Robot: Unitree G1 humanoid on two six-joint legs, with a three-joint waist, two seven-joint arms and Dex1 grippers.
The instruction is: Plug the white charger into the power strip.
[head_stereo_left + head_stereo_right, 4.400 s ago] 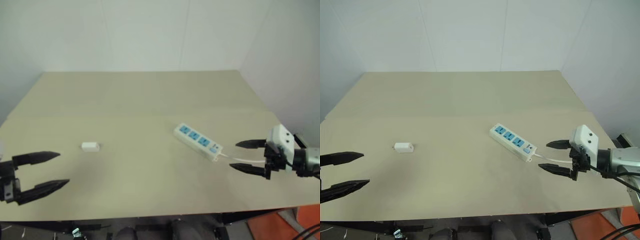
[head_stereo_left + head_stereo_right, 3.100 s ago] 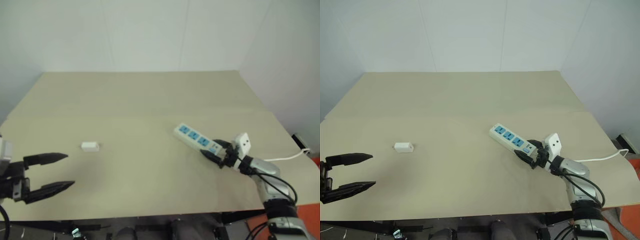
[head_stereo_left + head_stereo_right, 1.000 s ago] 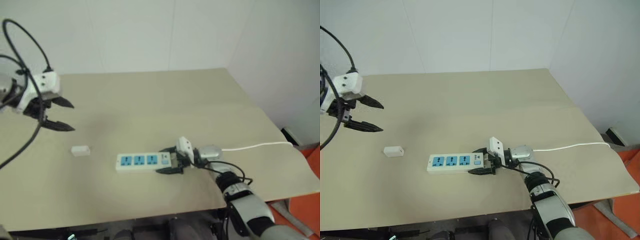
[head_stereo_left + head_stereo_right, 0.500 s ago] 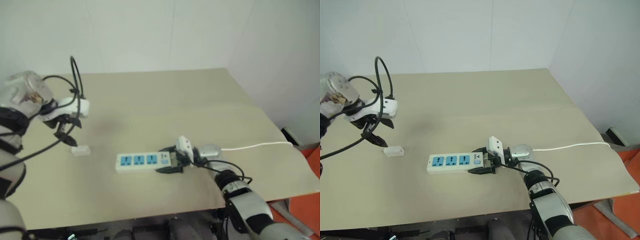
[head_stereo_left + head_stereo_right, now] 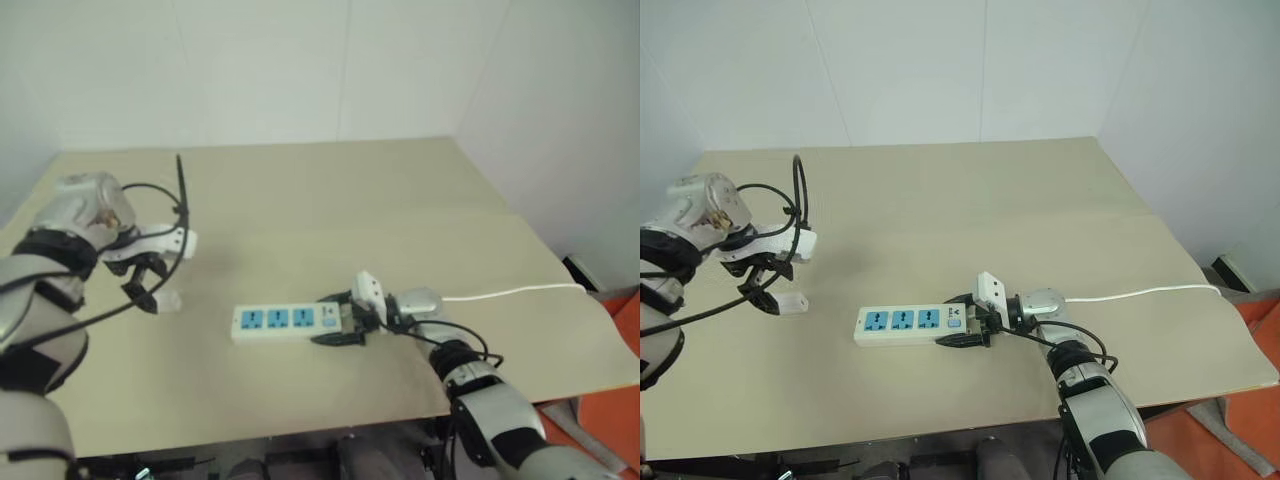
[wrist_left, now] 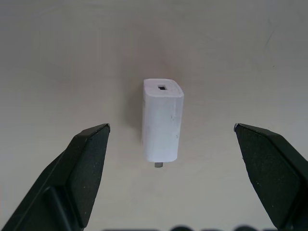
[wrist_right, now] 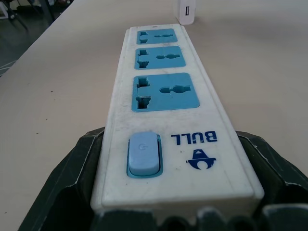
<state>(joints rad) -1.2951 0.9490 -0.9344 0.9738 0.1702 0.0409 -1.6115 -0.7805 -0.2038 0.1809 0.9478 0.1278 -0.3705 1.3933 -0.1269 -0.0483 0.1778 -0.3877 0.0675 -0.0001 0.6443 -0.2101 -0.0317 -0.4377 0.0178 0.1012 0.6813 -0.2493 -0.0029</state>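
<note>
Grippers, two. Left gripper (image 6: pixel 171 144): pointed down over the tan table (image 5: pixel 970 200), black fingers (image 6: pixel 86 163) spread wide with nothing between them but air, one on each side of the white charger (image 6: pixel 162 119) and apart from it. The white charger lies flat on the table, a small rectangular port in one end face and a metal prong tip showing at the other end; from the head camera it sits at the left side of the table, just beside the left fingertips and a little to the left of the power strip (image 5: pixel 910 325). Right gripper (image 5: pixel 962 320): held level, pointing left, closed around the switch end of the power strip, one finger (image 7: pixel 67 183) against each long side. The power strip lies flat near the front middle of the table, three blue sockets facing up in a row, a pale blue switch (image 7: pixel 143 154) and blue lettering nearest the right gripper. Thin white cord (image 5: pixel 1150 293): trails across the table to the right edge.
</note>
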